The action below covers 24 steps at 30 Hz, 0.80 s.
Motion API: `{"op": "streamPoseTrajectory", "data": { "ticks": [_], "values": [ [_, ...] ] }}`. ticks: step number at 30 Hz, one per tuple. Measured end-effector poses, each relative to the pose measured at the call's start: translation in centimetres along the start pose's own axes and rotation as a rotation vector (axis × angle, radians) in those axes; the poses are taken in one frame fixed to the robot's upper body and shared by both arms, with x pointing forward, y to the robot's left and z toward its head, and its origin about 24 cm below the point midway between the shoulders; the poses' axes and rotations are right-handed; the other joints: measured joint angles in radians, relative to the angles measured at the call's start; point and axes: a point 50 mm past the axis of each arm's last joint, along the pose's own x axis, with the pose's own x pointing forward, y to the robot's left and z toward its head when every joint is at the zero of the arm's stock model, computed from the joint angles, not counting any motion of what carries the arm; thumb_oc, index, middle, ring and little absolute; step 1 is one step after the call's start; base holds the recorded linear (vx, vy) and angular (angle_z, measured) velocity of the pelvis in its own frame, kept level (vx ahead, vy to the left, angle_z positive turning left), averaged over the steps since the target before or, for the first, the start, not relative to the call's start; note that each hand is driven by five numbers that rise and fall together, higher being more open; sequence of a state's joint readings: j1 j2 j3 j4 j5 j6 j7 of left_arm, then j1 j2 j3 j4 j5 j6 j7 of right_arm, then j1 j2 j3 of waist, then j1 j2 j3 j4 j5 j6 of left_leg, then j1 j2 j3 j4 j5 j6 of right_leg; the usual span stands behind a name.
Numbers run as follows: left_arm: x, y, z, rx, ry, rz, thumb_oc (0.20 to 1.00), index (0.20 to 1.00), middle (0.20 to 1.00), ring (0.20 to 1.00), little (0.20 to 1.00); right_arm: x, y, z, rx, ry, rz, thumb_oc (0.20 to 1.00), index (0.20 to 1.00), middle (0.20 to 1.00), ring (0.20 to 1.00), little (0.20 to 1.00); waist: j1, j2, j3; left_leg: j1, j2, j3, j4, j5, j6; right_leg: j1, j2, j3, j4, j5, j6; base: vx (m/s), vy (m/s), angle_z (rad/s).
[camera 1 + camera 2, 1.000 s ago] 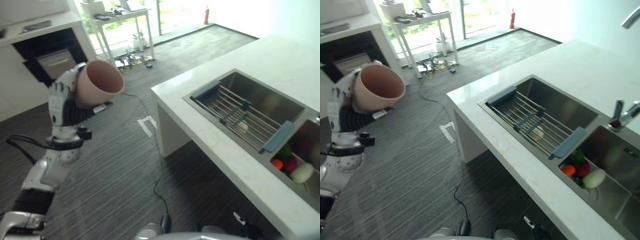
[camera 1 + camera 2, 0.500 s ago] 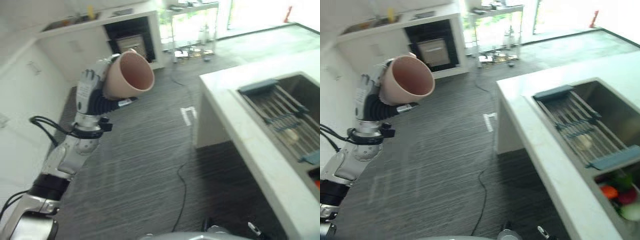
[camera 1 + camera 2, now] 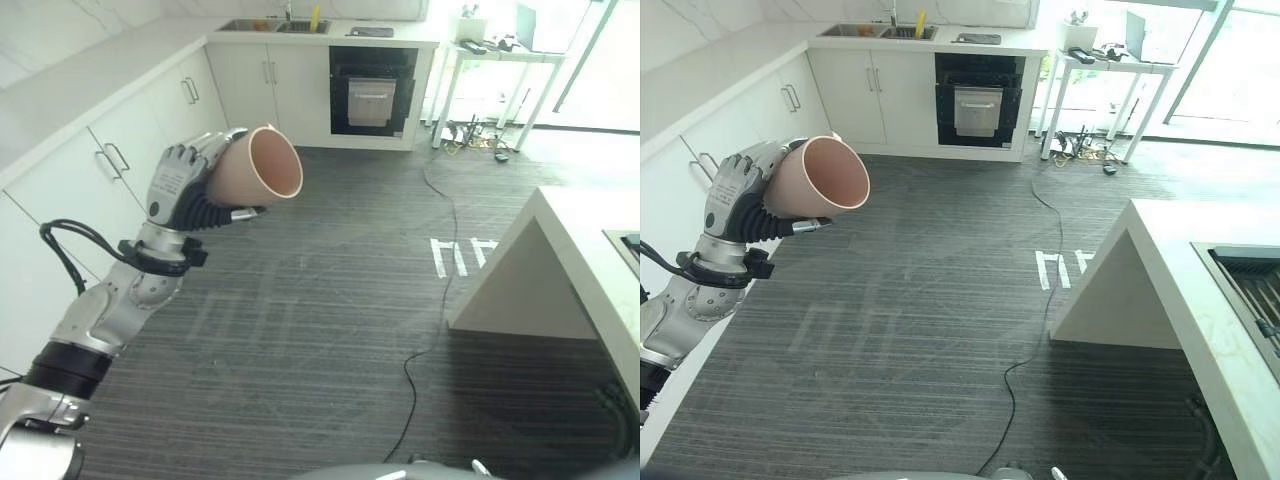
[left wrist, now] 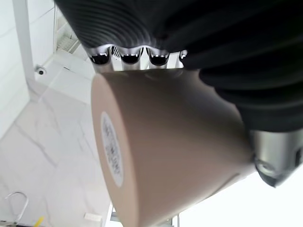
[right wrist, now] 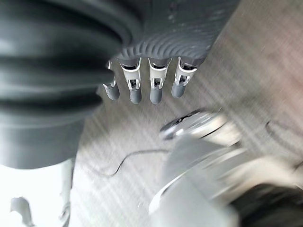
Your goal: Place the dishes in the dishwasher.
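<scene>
Carrying a tan cup [image 3: 258, 172] on its side, mouth turned toward the open room, the left hand [image 3: 182, 187] has its fingers [image 3: 205, 152] wrapped round the cup's body, held up at about chest height over the dark striped floor [image 3: 330, 330]. From the left wrist view the cup's flat base with a pale round label faces the lens, fingers curled over the top of it. The right hand [image 5: 142, 85] hangs over the floor with its fingers straight and relaxed, holding nothing. Ahead stands a run of white cabinets [image 3: 240, 85] with a dark built-in oven [image 3: 372, 90] at the far wall; the corner of the white table [image 3: 560, 250] juts in at the right. As for progress, the cup is picked up and in transit, but no open dishwasher can be made out, so loading looks not yet started: the machine has to be reached and the cup set inside, and any further dishes would follow.
</scene>
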<state>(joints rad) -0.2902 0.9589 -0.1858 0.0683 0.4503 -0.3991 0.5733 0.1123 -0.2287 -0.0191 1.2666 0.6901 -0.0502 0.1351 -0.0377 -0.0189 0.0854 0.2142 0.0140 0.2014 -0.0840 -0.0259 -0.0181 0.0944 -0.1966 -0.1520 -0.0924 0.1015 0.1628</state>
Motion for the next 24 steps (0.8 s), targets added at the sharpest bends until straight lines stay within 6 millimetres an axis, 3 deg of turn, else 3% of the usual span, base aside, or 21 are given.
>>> {"op": "streamPoseTrajectory", "data": {
  "ticks": [3,7,9,16,17,19,22,24],
  "values": [
    [0.1,-0.2,0.7,-0.026,-0.024,-0.003,0.2,0.2,0.2,0.2,0.2,0.1,0.0,1.4,-0.017,-0.029,0.036,1.0,1.0,1.0,1.0,1.0,-0.014,0.032,-0.002,0.002,0.031,0.001,0.0,0.003,-0.012,0.001,0.034,-0.001,0.004,-0.003,-0.014,0.02,-0.058,-0.1],
    [0.3,-0.2,1.4,-0.044,-0.045,0.01,0.2,0.2,0.2,0.2,0.2,0.0,-0.6,2.3,-0.037,-0.039,0.04,1.0,1.0,1.0,1.0,1.0,-0.017,0.039,-0.002,0.013,0.065,0.006,-0.004,0.006,-0.027,0.009,0.068,0.004,0.003,-0.005,-0.038,0.04,-0.017,-0.08],
    [0.2,-0.3,1.4,-0.049,-0.038,0.007,0.2,0.2,0.2,0.2,0.2,0.0,-0.7,2.1,-0.074,-0.026,0.041,1.0,1.0,1.0,1.0,1.0,-0.011,0.039,-0.003,0.011,0.076,0.003,-0.007,0.011,-0.037,0.007,0.077,0.001,-0.002,-0.007,-0.055,0.0,0.0,0.0],
    [0.1,-0.1,1.1,-0.036,-0.021,0.007,0.2,0.2,0.2,0.2,0.2,-0.4,-1.4,0.3,-0.083,0.053,0.065,1.0,1.0,1.0,1.0,1.0,-0.008,0.044,-0.037,-0.002,0.08,-0.004,-0.007,0.016,-0.041,0.002,0.081,-0.003,-0.002,-0.001,-0.064,0.02,0.012,0.02],
    [-0.1,0.0,0.8,-0.028,-0.007,0.005,0.2,0.2,0.2,0.2,0.2,-0.4,-1.0,0.1,-0.113,0.067,0.114,1.0,1.0,1.0,1.0,1.0,-0.007,0.051,-0.076,-0.001,0.081,-0.005,-0.007,0.02,-0.046,0.002,0.082,-0.003,-0.001,0.003,-0.067,0.0,0.0,0.0],
    [0.1,-1.5,0.7,-0.086,0.028,-0.102,0.2,0.2,0.2,0.2,0.2,-0.3,-0.5,1.0,-0.148,0.012,0.138,1.0,1.0,1.0,1.0,1.0,-0.003,0.054,-0.078,-0.005,0.078,-0.01,-0.007,0.023,-0.046,0.002,0.084,-0.005,-0.001,0.004,-0.067,0.02,0.01,0.04],
    [-1.2,-4.0,0.7,-0.125,0.073,-0.243,0.2,0.2,0.2,0.2,0.2,-0.1,1.3,3.0,-0.205,-0.093,0.208,1.0,1.0,1.0,1.0,1.0,-0.015,0.062,-0.081,-0.007,0.076,-0.012,-0.007,0.023,-0.045,0.0,0.083,-0.004,-0.001,0.004,-0.067,0.0,0.0,0.0],
    [-1.6,-4.4,0.8,-0.138,0.08,-0.267,0.2,0.2,0.2,0.2,0.2,-0.1,1.9,3.7,-0.21,-0.132,0.228,1.0,1.0,1.0,1.0,1.0,-0.018,0.065,-0.083,-0.018,0.074,-0.017,-0.007,0.023,-0.045,-0.011,0.086,-0.003,-0.001,0.006,-0.069,0.0,0.0,0.0]
  ]
}}
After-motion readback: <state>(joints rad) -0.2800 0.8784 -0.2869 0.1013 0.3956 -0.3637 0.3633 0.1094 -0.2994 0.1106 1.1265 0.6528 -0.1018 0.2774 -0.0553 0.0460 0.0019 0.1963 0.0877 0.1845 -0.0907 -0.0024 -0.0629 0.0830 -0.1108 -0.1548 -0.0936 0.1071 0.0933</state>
